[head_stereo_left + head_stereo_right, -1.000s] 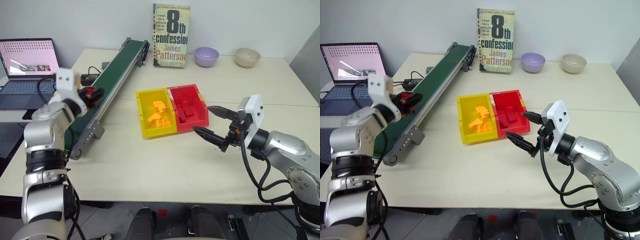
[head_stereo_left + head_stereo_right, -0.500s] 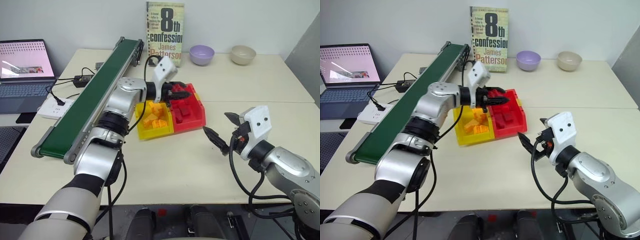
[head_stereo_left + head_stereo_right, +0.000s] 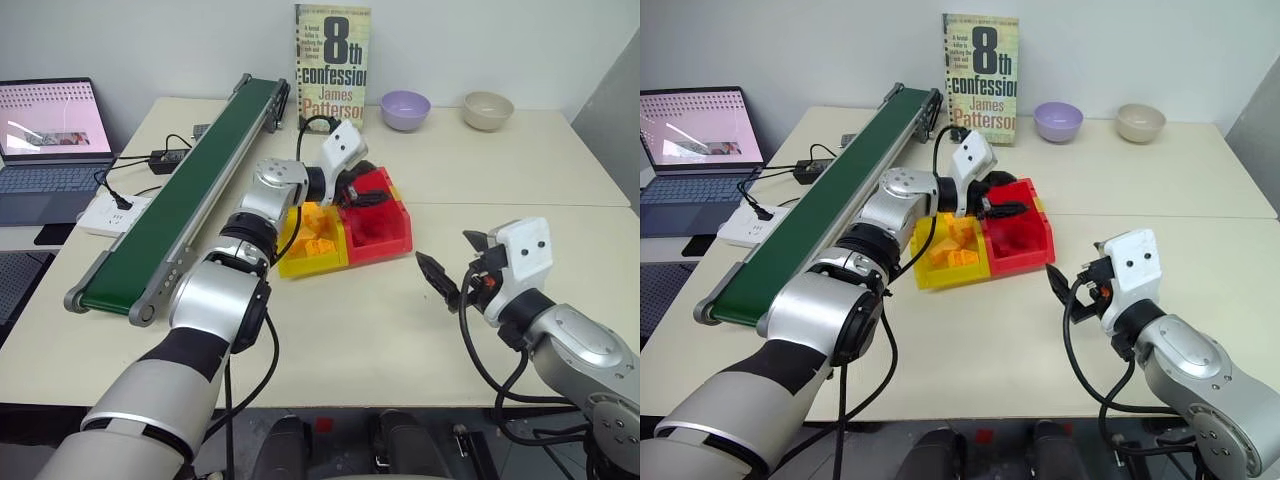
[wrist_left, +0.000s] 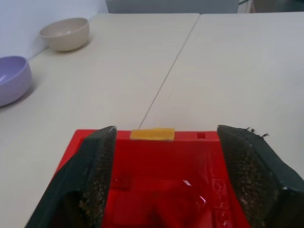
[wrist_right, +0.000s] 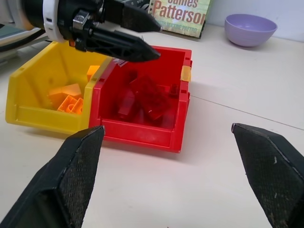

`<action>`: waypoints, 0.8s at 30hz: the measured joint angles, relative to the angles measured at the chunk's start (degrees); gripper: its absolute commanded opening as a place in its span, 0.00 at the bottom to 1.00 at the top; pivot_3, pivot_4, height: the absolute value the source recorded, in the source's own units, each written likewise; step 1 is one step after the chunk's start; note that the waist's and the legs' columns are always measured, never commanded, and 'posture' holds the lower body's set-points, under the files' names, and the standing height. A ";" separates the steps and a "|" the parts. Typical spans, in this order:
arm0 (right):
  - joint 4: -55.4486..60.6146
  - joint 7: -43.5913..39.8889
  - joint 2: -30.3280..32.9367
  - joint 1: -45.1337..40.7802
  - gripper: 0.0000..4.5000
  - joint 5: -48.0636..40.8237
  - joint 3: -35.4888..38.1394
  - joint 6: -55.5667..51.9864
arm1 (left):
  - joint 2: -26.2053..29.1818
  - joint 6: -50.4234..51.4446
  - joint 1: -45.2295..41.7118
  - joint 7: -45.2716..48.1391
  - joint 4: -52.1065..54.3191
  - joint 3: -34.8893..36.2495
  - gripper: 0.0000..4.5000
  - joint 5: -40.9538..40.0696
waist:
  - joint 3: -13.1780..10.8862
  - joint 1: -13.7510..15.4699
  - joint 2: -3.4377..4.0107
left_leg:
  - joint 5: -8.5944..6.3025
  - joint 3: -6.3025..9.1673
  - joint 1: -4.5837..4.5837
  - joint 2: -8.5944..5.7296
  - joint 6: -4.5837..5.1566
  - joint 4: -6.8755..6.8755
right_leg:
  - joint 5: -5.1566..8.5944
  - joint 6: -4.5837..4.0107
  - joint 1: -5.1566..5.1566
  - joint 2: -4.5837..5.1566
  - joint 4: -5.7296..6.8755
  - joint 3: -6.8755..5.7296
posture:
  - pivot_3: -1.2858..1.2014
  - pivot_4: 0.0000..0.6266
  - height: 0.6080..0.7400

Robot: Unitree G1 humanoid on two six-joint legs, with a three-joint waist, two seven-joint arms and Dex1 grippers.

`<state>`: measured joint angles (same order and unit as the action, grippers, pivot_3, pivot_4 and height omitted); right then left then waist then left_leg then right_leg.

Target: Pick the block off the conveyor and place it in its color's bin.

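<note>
My left gripper (image 3: 1008, 196) hangs just above the red bin (image 3: 395, 238), open, with nothing between its fingers (image 4: 97, 161). Red bricks (image 5: 149, 97) lie in a heap inside the bin, and I cannot tell the block apart from the others. The dark green conveyor (image 3: 190, 180) runs along the table's left side with a bare belt. To the right of the bins, my right gripper (image 3: 452, 262) is held open above the table, pointing at them and holding nothing.
A yellow bin (image 3: 310, 262) with orange-yellow bricks is joined to the red bin's left side. At the back stand a book (image 3: 332, 65), a purple bowl (image 3: 404, 108) and a beige bowl (image 3: 488, 110). A laptop (image 3: 50, 140) and a power strip (image 3: 105, 212) lie left of the conveyor.
My left arm swung from the conveyor over to the red bin with a red block in its gripper. The gripper has now opened and no longer holds it. The right gripper moved a little and turned.
</note>
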<state>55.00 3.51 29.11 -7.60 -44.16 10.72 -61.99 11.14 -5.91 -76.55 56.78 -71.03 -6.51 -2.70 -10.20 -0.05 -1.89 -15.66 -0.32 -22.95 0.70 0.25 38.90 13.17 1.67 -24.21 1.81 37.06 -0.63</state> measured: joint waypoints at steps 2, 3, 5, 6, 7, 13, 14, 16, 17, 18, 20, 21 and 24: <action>0.00 0.37 0.09 0.00 1.00 -0.08 0.03 0.00 | -0.03 -0.40 -0.25 -0.11 -0.35 0.40 0.99 0.21 | 0.00 -0.01 0.00 | 0.00 0.00 0.01 0.00 0.00 0.00 | 0.00 0.00 0.00 0.00 0.02 0.00 | 0.52 0.24 1.00; 0.00 0.37 0.18 0.00 1.00 -0.16 0.03 0.00 | -0.02 -0.49 -0.25 -0.14 -0.51 0.68 0.99 0.31 | 0.00 -0.02 0.00 | 0.00 0.00 0.01 0.00 0.00 0.00 | 0.00 0.00 0.00 -0.01 0.02 -0.01 | 0.52 0.24 1.00; 0.00 0.31 0.39 0.00 1.00 -0.38 0.04 0.00 | 0.09 -0.56 -0.25 0.01 -0.66 0.99 0.99 0.53 | 0.00 -0.02 0.00 | 0.00 0.02 0.01 0.00 0.00 0.00 | 0.00 0.00 0.00 -0.01 0.03 -0.02 | 0.52 0.24 1.00; 0.00 0.27 0.55 0.00 1.00 -0.43 0.04 0.00 | 0.28 -0.59 -0.25 0.13 -0.66 1.24 0.99 0.57 | 0.00 -0.03 0.00 | 0.00 0.01 0.01 0.00 0.00 0.00 | 0.00 0.00 0.00 -0.02 0.03 -0.02 | 0.52 0.24 1.00; 0.00 0.21 0.68 0.01 1.00 -0.43 0.04 0.01 | 0.47 -0.62 -0.25 0.23 -0.66 1.34 0.99 0.58 | 0.00 -0.04 0.00 | 0.00 0.01 0.02 0.00 0.00 0.00 | 0.00 0.00 0.00 -0.02 0.03 -0.01 | 0.52 0.24 1.00; -0.08 -3.60 3.60 0.00 1.00 -0.41 0.00 0.94 | 6.65 1.03 0.41 7.05 1.50 2.38 0.99 0.42 | 0.00 -0.24 0.00 | 0.00 0.00 0.04 0.01 0.00 -0.01 | 0.00 -0.01 -0.02 -0.11 0.05 -0.01 | 0.52 0.24 1.00; -0.32 -5.10 4.77 -0.33 1.00 -0.39 -0.05 1.38 | 8.55 2.35 1.31 8.77 3.31 2.47 0.99 0.25 | 0.00 -0.32 0.01 | 0.00 -0.01 0.07 0.03 0.00 -0.01 | 0.00 -0.01 -0.01 -0.14 0.06 0.00 | 0.52 0.24 1.00; -1.88 -8.68 7.26 -1.39 1.00 -0.26 0.04 2.62 | 12.75 5.90 4.51 11.87 8.11 3.22 0.99 -0.58 | 0.00 -0.48 0.01 | 0.00 0.03 0.10 0.10 0.00 -0.01 | 0.00 -0.01 0.01 -0.15 0.08 -0.02 | 0.52 0.24 1.00; -3.13 -10.89 8.37 -2.28 1.00 -0.20 -0.13 3.29 | 15.01 8.33 7.46 13.59 12.41 3.53 0.99 -1.45 | 0.00 -0.65 0.03 | 0.00 -0.01 0.13 0.12 0.00 -0.02 | 0.00 -0.01 0.00 -0.15 0.10 0.03 | 0.52 0.24 1.00; -4.60 -13.31 10.18 -2.62 1.00 0.00 0.09 4.28 | 17.99 11.06 11.15 15.63 17.45 3.75 0.99 -2.38 | -0.01 -1.06 0.06 | 0.00 0.00 0.15 0.30 0.00 -0.03 | 0.01 -0.04 0.01 -0.13 0.15 0.07 | 0.52 0.24 1.00; -8.26 -18.44 13.27 -3.22 1.00 0.22 0.13 6.18 | 24.25 17.78 20.06 18.61 28.73 4.89 0.99 -4.30 | 0.00 -1.61 0.07 | 0.00 -0.05 0.14 0.48 -0.01 -0.03 | 0.01 -0.06 0.02 -0.15 0.11 0.09 | 0.52 0.24 1.00; -10.04 -20.56 14.14 -3.27 1.00 0.28 0.41 6.91 | 26.58 20.81 24.04 19.27 33.61 5.26 0.99 -5.09 | 0.00 -1.62 0.06 | 0.00 -0.02 0.12 0.52 -0.01 -0.02 | 0.01 -0.06 0.02 -0.16 0.11 0.09 | 0.52 0.24 1.00; -13.77 -25.10 14.93 -3.98 1.00 0.46 0.33 9.32 | 29.32 27.31 30.62 19.20 44.63 6.18 0.99 -7.30 | -0.01 -0.11 0.05 | 0.01 0.17 0.05 0.54 -0.02 0.04 | 0.01 -0.06 0.04 -0.17 0.11 -0.03 | 0.52 0.24 1.00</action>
